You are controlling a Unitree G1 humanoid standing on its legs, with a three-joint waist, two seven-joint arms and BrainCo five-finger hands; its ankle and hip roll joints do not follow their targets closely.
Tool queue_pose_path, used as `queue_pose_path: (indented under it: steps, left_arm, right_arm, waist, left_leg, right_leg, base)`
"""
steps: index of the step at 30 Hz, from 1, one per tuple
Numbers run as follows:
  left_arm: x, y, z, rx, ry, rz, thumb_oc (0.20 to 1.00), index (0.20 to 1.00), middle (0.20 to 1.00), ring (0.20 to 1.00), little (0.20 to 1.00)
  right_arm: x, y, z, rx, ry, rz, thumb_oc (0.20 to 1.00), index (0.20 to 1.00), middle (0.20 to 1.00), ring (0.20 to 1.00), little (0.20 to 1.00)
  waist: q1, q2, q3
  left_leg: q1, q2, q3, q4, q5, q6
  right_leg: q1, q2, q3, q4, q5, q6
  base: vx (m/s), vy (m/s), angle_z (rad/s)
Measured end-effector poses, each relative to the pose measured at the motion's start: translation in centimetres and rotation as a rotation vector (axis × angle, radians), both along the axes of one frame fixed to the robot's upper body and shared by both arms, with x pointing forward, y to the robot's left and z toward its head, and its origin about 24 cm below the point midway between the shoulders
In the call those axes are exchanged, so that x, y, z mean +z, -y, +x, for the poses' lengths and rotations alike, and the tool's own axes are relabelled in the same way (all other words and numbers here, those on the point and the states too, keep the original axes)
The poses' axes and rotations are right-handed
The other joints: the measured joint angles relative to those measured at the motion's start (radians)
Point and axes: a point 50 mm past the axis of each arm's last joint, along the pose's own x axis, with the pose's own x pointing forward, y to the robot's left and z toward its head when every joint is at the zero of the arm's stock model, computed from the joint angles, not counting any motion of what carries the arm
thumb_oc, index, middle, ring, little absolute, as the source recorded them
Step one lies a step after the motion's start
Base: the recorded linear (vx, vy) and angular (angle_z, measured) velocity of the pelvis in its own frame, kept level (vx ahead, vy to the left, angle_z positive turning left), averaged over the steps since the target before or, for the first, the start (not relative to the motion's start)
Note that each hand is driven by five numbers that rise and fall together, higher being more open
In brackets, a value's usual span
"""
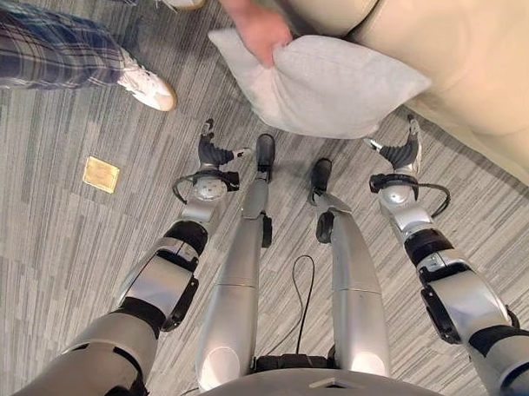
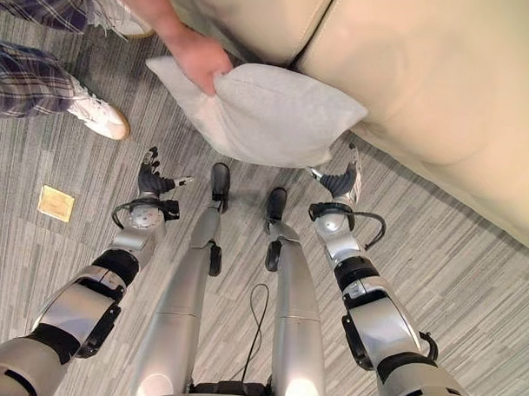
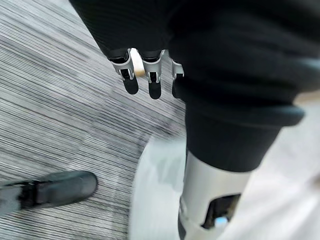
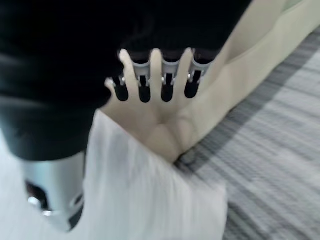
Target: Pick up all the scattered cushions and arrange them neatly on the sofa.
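While person's hand [image 2: 198, 58] grips cushion [image 2: 267, 113], both robot hands open.

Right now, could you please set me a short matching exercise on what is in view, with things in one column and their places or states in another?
Things:
1. cushion
2. sofa
3. left hand
4. brass floor plate

Places or states:
A. set flush in the carpet, on the robot's left
B. cream, along the robot's right and ahead
C. pale grey, held at a corner by a person's hand
D. open, holding nothing, over the carpet

Pairs: 1-C, 2-B, 3-D, 4-A
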Motion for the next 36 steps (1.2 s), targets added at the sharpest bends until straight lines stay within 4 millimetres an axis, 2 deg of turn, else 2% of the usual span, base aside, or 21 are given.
queue_pose_path:
  steps: [1,8,10,12,14,15,16,17,18,20,21,22,23,25,27,29,30,31,33,36]
  left_arm:
    - [1.0,0.4,0.4,-0.017,0.033,-0.005,1.0,1.0,1.0,1.0,1.0]
    - [2.4,1.3,0.7,-0.071,0.085,-0.011,1.0,1.0,1.0,1.0,1.0]
    - [2.1,1.3,0.3,-0.081,0.095,-0.02,1.0,1.0,1.0,1.0,1.0]
    - [1.0,1.0,-0.3,-0.075,0.069,-0.027,1.0,1.0,1.0,1.0,1.0]
    - [-1.7,0.2,-1.6,-0.055,-0.007,-0.029,1.0,1.0,1.0,1.0,1.0]
    - [-2.3,-0.1,-1.9,-0.046,-0.023,-0.033,1.0,1.0,1.0,1.0,1.0]
    - [-4.5,-0.9,-3.1,-0.033,-0.09,-0.049,1.0,1.0,1.0,1.0,1.0]
    - [-6.7,-1.1,-4.6,-0.024,-0.156,-0.061,1.0,1.0,1.0,1.0,1.0]
    - [-9.9,-1.5,-7.0,-0.016,-0.261,-0.064,1.0,1.0,1.0,1.0,1.0]
    - [-13.5,-2.3,-10.3,0.011,-0.402,-0.07,1.0,1.0,1.0,1.0,1.0]
    - [-16.0,-2.7,-13.1,0.026,-0.512,-0.076,1.0,1.0,1.0,1.0,1.0]
    - [-17.3,-3.0,-14.9,0.043,-0.57,-0.08,1.0,1.0,1.0,1.0,1.0]
    - [-18.3,-3.2,-16.2,0.053,-0.62,-0.083,1.0,1.0,1.0,1.0,1.0]
    - [-19.4,-3.4,-18.1,0.052,-0.682,-0.096,1.0,1.0,1.0,1.0,1.0]
    - [-20.7,-3.8,-20.0,0.062,-0.771,-0.094,1.0,1.0,1.0,1.0,1.0]
    - [-21.4,-4.1,-21.4,0.055,-0.827,-0.081,1.0,1.0,1.0,1.0,1.0]
    - [-21.8,-4.3,-22.1,0.044,-0.864,-0.063,1.0,1.0,1.0,1.0,1.0]
    - [-22.4,-4.5,-23.2,0.043,-0.915,-0.057,1.0,1.0,1.0,1.0,1.0]
    - [-22.6,-4.7,-23.9,0.026,-0.944,-0.034,1.0,1.0,1.0,1.0,1.0]
    - [-23.1,-4.8,-25.4,0.015,-0.992,-0.034,1.0,1.0,1.0,1.0,1.0]
  right_arm:
    - [0.8,-0.1,0.3,0.005,0.024,0.002,1.0,1.0,1.0,1.0,1.0]
    - [0.9,0.1,0.3,0.009,0.029,0.004,1.0,1.0,1.0,1.0,1.0]
    - [0.7,0.1,0.0,0.023,0.033,0.017,1.0,1.0,1.0,1.0,1.0]
    - [-0.5,0.4,-0.5,0.021,0.001,0.021,1.0,1.0,1.0,1.0,1.0]
    - [-3.5,1.3,-2.0,0.003,-0.087,0.023,1.0,1.0,1.0,1.0,1.0]
    - [-4.3,1.5,-2.3,-0.001,-0.111,0.025,1.0,1.0,1.0,1.0,1.0]
    - [-6.6,2.0,-3.5,0.0,-0.192,0.029,1.0,1.0,1.0,1.0,1.0]
    - [-8.6,2.2,-4.9,-0.004,-0.256,0.031,1.0,1.0,1.0,1.0,1.0]
    - [-11.8,3.2,-7.2,-0.021,-0.377,0.025,1.0,1.0,1.0,1.0,1.0]
    - [-15.2,4.4,-10.2,-0.052,-0.517,0.025,1.0,1.0,1.0,1.0,1.0]
    - [-17.6,5.2,-13.0,-0.069,-0.633,0.027,1.0,1.0,1.0,1.0,1.0]
    - [-19.0,5.7,-14.8,-0.087,-0.698,0.027,1.0,1.0,1.0,1.0,1.0]
    - [-19.9,6.0,-16.2,-0.091,-0.751,0.032,1.0,1.0,1.0,1.0,1.0]
    - [-20.8,6.2,-17.6,-0.087,-0.811,0.039,1.0,1.0,1.0,1.0,1.0]
    - [-21.7,6.5,-18.8,-0.074,-0.884,0.027,1.0,1.0,1.0,1.0,1.0]
    - [-22.4,6.8,-20.1,-0.076,-0.938,0.022,1.0,1.0,1.0,1.0,1.0]
    - [-22.8,6.8,-20.7,-0.077,-0.969,0.035,1.0,1.0,1.0,1.0,1.0]
    - [-23.4,6.9,-21.8,-0.078,-1.017,0.04,1.0,1.0,1.0,1.0,1.0]
    - [-23.7,7.0,-22.6,-0.059,-1.052,0.021,1.0,1.0,1.0,1.0,1.0]
    - [-24.1,7.1,-23.5,-0.035,-1.103,0.005,1.0,1.0,1.0,1.0,1.0]
  waist:
    - [0.0,0.0,0.0]
    - [0.0,0.0,0.0]
    - [0.002,0.002,-0.002]
    - [0.005,0.002,-0.008]
    - [0.011,0.007,-0.054]
    - [0.014,0.008,-0.054]
    - [0.017,0.008,-0.054]
    - [0.016,0.012,-0.087]
    - [0.017,0.021,-0.173]
    - [0.022,0.036,-0.207]
    - [0.026,0.043,-0.251]
    - [0.028,0.05,-0.287]
    - [0.034,0.051,-0.305]
    - [0.036,0.05,-0.319]
    - [0.034,0.049,-0.323]
    - [0.034,0.041,-0.37]
    - [0.032,0.04,-0.372]
    - [0.032,0.036,-0.404]
    - [0.032,0.03,-0.424]
    - [0.025,0.031,-0.429]
  left_leg:
    - [-0.01,0.0,0.0,-0.002,0.002,-0.002]
    - [-0.004,0.001,-0.006,-0.003,0.007,-0.004]
    - [0.02,0.001,-0.006,-0.004,0.005,-0.006]
    - [0.041,0.001,-0.006,-0.012,0.005,-0.006]
    - [0.059,0.0,-0.005,-0.024,0.006,-0.007]
    - [0.076,0.0,-0.004,-0.026,0.006,-0.007]
    - [0.149,0.0,-0.003,-0.044,0.01,-0.002]
    - [0.188,0.0,-0.006,-0.05,-0.004,-0.01]
    - [0.211,0.0,-0.008,-0.061,-0.013,-0.013]
    - [0.31,0.0,-0.015,-0.084,-0.021,-0.011]
    - [0.371,-0.001,-0.017,-0.094,-0.03,-0.01]
    - [0.394,0.0,-0.021,-0.096,-0.036,-0.011]
    - [0.421,0.001,-0.022,-0.095,-0.049,-0.01]
    - [0.458,0.001,-0.022,-0.106,-0.052,-0.01]
    - [0.566,0.005,-0.022,-0.133,-0.057,-0.011]
    - [0.609,0.006,-0.024,-0.144,-0.067,-0.014]
    - [0.647,0.008,-0.025,-0.147,-0.073,-0.011]
    - [0.685,0.009,-0.025,-0.161,-0.082,-0.01]
    - [0.697,0.011,-0.024,-0.166,-0.084,-0.01]
    - [0.797,0.017,-0.018,-0.189,-0.088,0.003]
  right_leg:
    - [-0.013,0.0,0.0,0.002,-0.001,0.0]
    - [-0.005,0.0,-0.005,0.004,-0.001,0.0]
    - [0.015,0.0,-0.004,0.003,-0.002,-0.001]
    - [0.034,0.0,-0.004,0.002,-0.003,-0.002]
    - [0.048,0.0,-0.004,-0.002,-0.006,-0.005]
    - [0.065,0.0,-0.003,-0.003,-0.006,-0.005]
    - [0.134,0.0,-0.004,-0.012,-0.01,-0.01]
    - [0.178,0.001,-0.005,-0.028,-0.018,-0.003]
    - [0.203,0.0,-0.007,-0.042,-0.031,0.003]
    - [0.308,0.002,-0.014,-0.073,-0.036,0.005]
    - [0.376,0.002,-0.022,-0.093,-0.039,0.003]
    - [0.408,0.002,-0.028,-0.11,-0.043,0.002]
    - [0.435,0.004,-0.027,-0.121,-0.054,0.007]
    - [0.476,0.004,-0.026,-0.129,-0.057,0.009]
    - [0.583,0.01,-0.03,-0.164,-0.06,0.012]
    - [0.637,0.013,-0.032,-0.186,-0.064,0.008]
    - [0.677,0.015,-0.037,-0.204,-0.064,0.008]
    - [0.72,0.019,-0.036,-0.229,-0.065,0.008]
    - [0.733,0.021,-0.036,-0.24,-0.065,0.008]
    - [0.845,0.032,-0.027,-0.299,-0.059,0.014]
  base:
    - [0.0,0.0,0.0]
    - [0.0,-0.011,0.0]
    - [0.0,0.0,0.0]
    - [0.0,0.0,0.0]
    - [0.0,0.0,0.0]
    - [0.0,0.0,0.0]
    - [0.0,0.0,0.0]
    - [0.0,0.0,0.0]
    - [0.06,0.016,0.02]
    - [0.01,0.016,0.05]
    - [0.01,0.017,0.11]
    - [0.11,-0.003,0.07]
    - [0.18,-0.012,0.04]
    - [0.19,-0.025,-0.02]
    - [0.17,-0.007,-0.01]
    - [0.19,-0.005,0.02]
    - [0.12,-0.005,-0.01]
    - [0.14,-0.001,-0.03]
    - [0.13,0.006,-0.05]
    - [0.11,0.011,-0.1]
